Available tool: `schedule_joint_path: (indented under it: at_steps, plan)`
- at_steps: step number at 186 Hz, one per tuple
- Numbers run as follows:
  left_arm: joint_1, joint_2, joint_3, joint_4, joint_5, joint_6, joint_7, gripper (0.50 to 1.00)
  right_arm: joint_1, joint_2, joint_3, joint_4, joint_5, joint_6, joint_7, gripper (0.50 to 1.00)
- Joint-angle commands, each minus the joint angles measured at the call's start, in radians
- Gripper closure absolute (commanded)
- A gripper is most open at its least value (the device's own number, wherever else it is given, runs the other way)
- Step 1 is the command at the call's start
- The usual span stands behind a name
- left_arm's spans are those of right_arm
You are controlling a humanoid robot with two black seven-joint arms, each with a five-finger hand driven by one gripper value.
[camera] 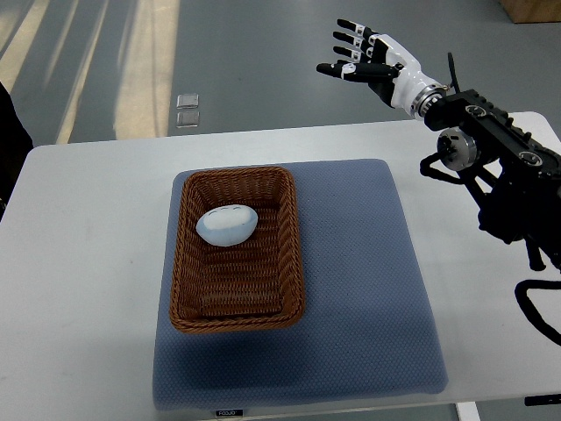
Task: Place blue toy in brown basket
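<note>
A pale blue egg-shaped toy lies inside the brown wicker basket, toward its far end. The basket sits on the left half of a blue-grey mat. My right hand is raised beyond the table's far right edge, well away from the basket, its fingers spread and holding nothing. Its black arm comes in from the right edge.
The mat lies on a white table. Grey floor shows beyond the far edge, with two small pale squares on it. A dark shape sits at the left edge.
</note>
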Motion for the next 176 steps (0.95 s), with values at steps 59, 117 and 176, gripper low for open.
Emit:
schedule_joint_path:
  at_steps: [59, 117, 176]
  plan:
    - [0.0, 0.0, 0.0, -0.001, 0.0, 0.0, 0.0, 0.5, -0.12, 0.009, 0.032, -0.052, 0.336, -0.188, 0.097, 0.587]
    - [0.0, 0.0, 0.0, -0.001, 0.0, -0.001, 0.0, 0.5, -0.123, 0.009, 0.033, -0.106, 0.336, -0.191, 0.101, 0.587]
    - [-0.001, 0.0, 0.0, -0.001, 0.0, 0.0, 0.0, 0.5, -0.123, 0.023, 0.033, -0.112, 0.336, -0.188, 0.129, 0.587]
